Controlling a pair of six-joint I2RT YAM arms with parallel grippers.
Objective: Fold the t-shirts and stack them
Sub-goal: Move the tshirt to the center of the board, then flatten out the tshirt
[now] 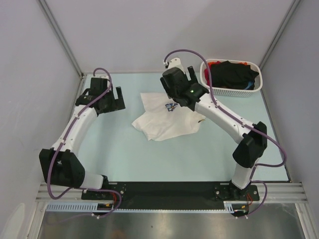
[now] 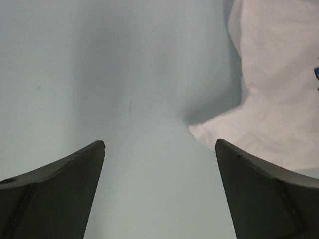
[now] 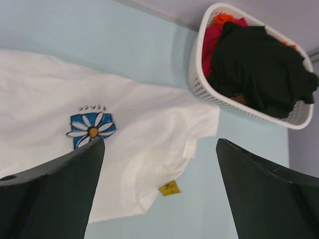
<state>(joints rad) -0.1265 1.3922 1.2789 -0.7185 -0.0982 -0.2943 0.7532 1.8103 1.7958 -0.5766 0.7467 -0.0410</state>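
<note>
**White t-shirt on table, both pincers empty**

One white t-shirt (image 1: 167, 121) lies rumpled on the table (image 1: 124, 159), beneath the right gripper (image 3: 159, 142) and just right of the left gripper (image 2: 159, 144). Both grippers have their fingers spread wide, touching nothing. One basket (image 1: 255, 85) holds one black t-shirt (image 3: 259, 64) and red cloth (image 3: 212, 42), number unclear.

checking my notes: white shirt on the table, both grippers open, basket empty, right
No: the basket holds a black shirt and a red shirt, per the right wrist view. The white shirt is on the table, left gripper and right gripper open.
</note>
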